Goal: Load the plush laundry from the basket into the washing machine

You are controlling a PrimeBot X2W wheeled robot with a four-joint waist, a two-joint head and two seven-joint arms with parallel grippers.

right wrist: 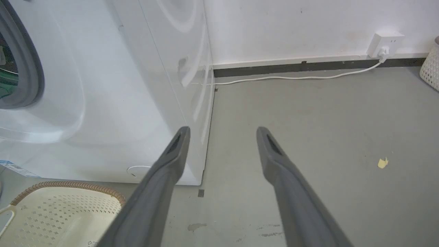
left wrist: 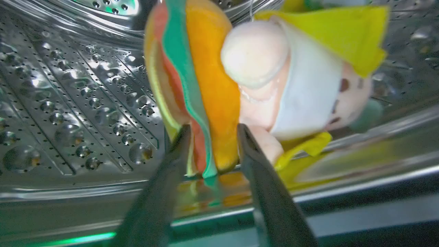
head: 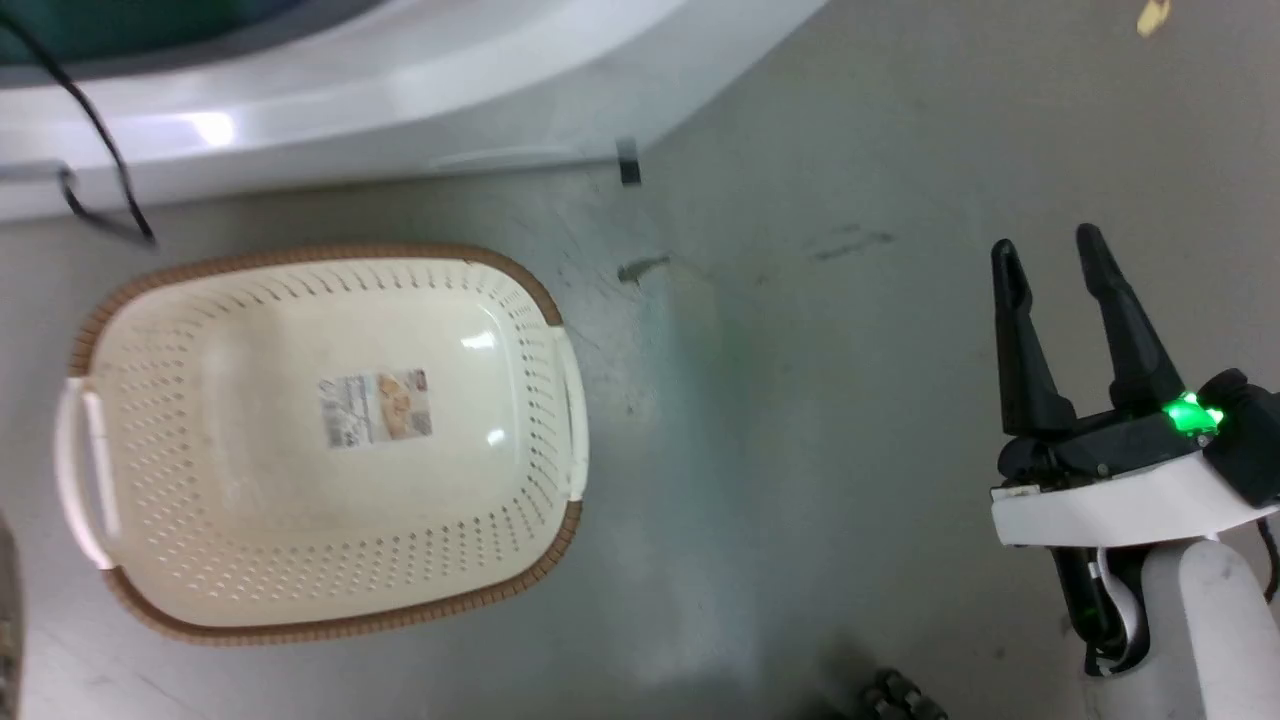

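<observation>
- The plush laundry point(left wrist: 260, 79) was inside the washing machine's steel drum point(left wrist: 85, 103). In the left wrist view its hamburger half lay toward 10 o'clock, and the pig's head and yellow clothing toward 2 o'clock.
- The left gripper point(left wrist: 213, 128) had its jaws open around the hamburger's lower edge, one finger on each side of the striped layers. The fabric filled the gap between them.
- I could not tell whether the toy's underside touched the drum wall or hung just above its own reflection.
- In the head view the basket point(head: 330, 630) sat on the floor point(head: 800, 400) at 9 o'clock, with a label on its bottom. The washing machine point(head: 350, 90) stood beyond it at 12 o'clock.
- The right gripper point(head: 1048, 245) was at 4 o'clock in the head view, with its jaws apart and gripping nothing.
- The toy looked light, soft and squashy rather than fragile, so it would probably sag and swing from an edge grip.
- The thick hamburger, or the seam joining it to the doll, seemed the surest place to hold it. The thin clothing or the tag would likely slip.
- The release seemed to be the step in hand.
</observation>
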